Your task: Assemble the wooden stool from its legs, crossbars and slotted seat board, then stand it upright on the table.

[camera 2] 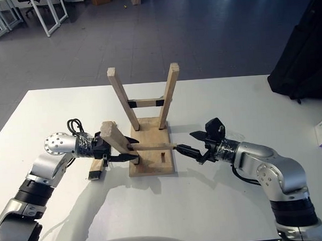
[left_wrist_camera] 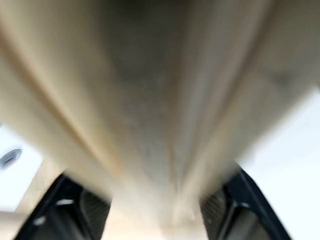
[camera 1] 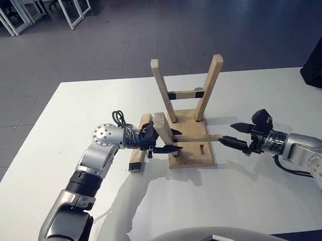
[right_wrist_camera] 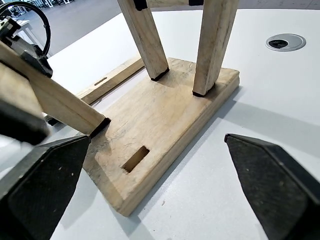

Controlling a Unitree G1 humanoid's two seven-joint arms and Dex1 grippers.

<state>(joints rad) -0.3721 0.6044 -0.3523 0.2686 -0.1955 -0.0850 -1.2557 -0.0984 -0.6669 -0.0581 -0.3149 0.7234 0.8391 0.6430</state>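
Firmly clenched, the left gripper [camera 1: 163, 144] grasps a wooden leg [camera 1: 161, 126] and holds it tilted just above the near-left part of the seat board [camera 1: 204, 157]. A thin crossbar [camera 1: 197, 137] is fixed in that leg. Its long axis runs level across the board from left to right, and its free end points at the right gripper [camera 1: 226, 133]. The right gripper is released, with its fingers spread, and the bar's tip sits right at them without being pinched. The right arm is therefore the nearer one to that end. Below the bar, an empty slot [right_wrist_camera: 135, 159] shows in the near part of the board. The board lies flat in the middle of the white table [camera 1: 264, 190]. Two upright legs [camera 1: 163, 90] stand in its far side, leaning away from each other and joined by a second crossbar [camera 1: 185, 94]. A loose leg [camera 1: 137, 157] lies just beside the board's left edge, under the left gripper
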